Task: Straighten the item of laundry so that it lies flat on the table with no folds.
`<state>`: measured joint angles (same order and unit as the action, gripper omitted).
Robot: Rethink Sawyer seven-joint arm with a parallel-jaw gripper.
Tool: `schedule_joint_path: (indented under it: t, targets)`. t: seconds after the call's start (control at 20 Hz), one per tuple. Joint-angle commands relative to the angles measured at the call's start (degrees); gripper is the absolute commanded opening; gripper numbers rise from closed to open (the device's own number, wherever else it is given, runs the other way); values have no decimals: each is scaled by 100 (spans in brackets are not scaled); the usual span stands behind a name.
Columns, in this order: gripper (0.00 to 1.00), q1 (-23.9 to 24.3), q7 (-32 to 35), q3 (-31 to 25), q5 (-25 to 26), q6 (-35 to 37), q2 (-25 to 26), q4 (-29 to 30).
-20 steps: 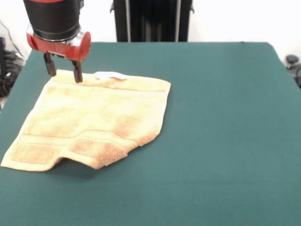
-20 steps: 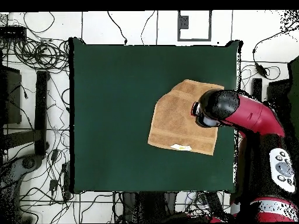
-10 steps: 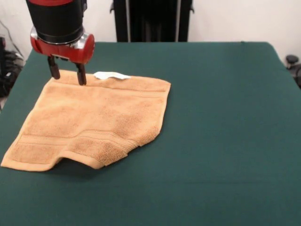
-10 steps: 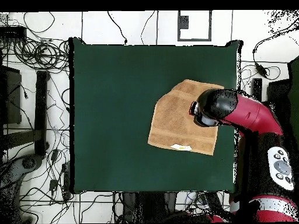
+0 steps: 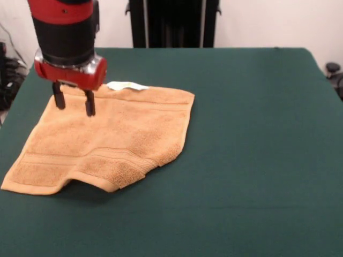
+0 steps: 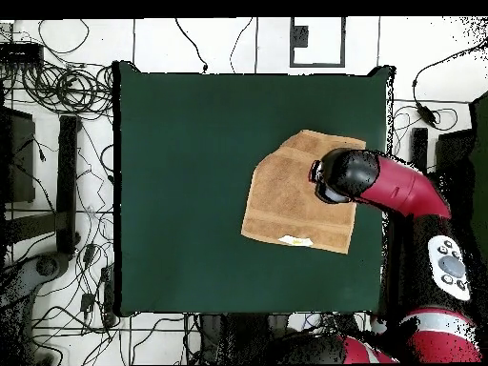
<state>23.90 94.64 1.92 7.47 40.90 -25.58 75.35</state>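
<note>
The tan-orange towel (image 5: 107,139) lies on the dark green table (image 5: 257,134) at the left in the front view. Its near right corner is folded under, which leaves a thick rumpled edge. Its small white tag (image 5: 126,85) shows at the far edge. My gripper (image 5: 74,103) hangs open just above the towel's far left part, with nothing between its fingers. In the overhead view the towel (image 6: 286,195) lies near the table's right side, and the arm's red and black head covers the gripper (image 6: 329,181).
Cables and stands lie on the floor round the table (image 6: 191,191) in the overhead view. The robot's black pedestal (image 5: 171,24) stands behind the table's far edge.
My gripper has come down a little, still over the towel's far left part. It stays open. The towel has not moved.
</note>
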Motion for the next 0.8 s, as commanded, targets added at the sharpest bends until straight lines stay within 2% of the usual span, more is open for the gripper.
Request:
schedule_joint_path:
  t: [0.05, 0.2, 0.45, 0.6, 0.8]
  targets:
    - [100, -417, 1164, -293, 26, -702, 887, 717]
    - [100, -536, 1374, -168, -1, -1131, 1076, 643]
    - [100, -380, 730, -434, 11, -1127, 1409, 244]
    - [100, -306, 504, -539, -152, -588, 1637, -116]
    - [100, -247, 520, -575, -406, 71, 1890, -405]
